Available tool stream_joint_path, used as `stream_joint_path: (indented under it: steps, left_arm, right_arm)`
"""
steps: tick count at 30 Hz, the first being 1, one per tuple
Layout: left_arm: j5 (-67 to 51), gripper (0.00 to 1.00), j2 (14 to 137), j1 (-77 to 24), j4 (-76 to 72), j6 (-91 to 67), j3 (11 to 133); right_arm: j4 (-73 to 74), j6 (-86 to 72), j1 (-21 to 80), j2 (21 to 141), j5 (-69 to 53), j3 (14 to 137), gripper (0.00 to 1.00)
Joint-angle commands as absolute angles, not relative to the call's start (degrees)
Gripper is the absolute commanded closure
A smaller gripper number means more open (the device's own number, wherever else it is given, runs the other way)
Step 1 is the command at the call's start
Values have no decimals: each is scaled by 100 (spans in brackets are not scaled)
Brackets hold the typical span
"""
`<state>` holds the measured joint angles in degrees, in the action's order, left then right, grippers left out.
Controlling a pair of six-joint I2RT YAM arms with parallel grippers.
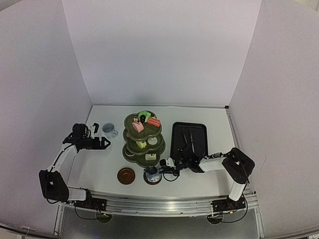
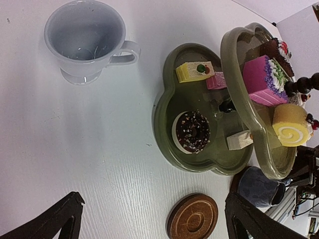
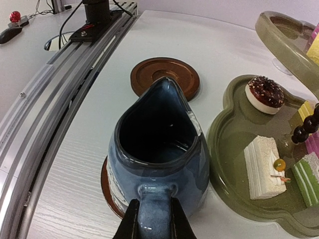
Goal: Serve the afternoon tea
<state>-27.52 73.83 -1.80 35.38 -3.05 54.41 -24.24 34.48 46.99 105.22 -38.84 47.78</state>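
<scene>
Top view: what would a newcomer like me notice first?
The green three-tier stand at the centre, loaded with colourful cakes, draws the eye first. Just in front of it, the right gripper is shut on the handle of a dark blue cup standing on a brown coaster. A pale cup sits left of the stand.

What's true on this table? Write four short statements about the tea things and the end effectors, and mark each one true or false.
1. The right end effector is shut on the handle of the dark blue cup, which stands on a coaster. True.
2. The left end effector holds the pale cup. False: it is open, and the pale cup stands apart from it on the table.
3. Both brown coasters carry a cup. False: the second coaster is bare.
4. A chocolate doughnut lies on the bottom tier of the stand. True.
</scene>
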Motion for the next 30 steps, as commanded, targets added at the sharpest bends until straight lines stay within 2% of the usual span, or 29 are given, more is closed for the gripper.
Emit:
stream_joint_path:
  steps: [1, 10, 30]
  left_arm:
    - [-2897, 0, 7405, -129, 3360, -329, 5673]
    - [-2892, 0, 7458, -85, 3364, -290, 5712]
    - [-2879, 0, 7464, -29, 3319, -294, 5711]
  right_arm:
    - [-3191, 3581, 4679, 10534, -3762, 4804, 100]
    - [-3641, 3228, 4698, 10506, -3922, 4763, 100]
    - [-3639, 3100, 4811, 10835, -3969, 4564, 100]
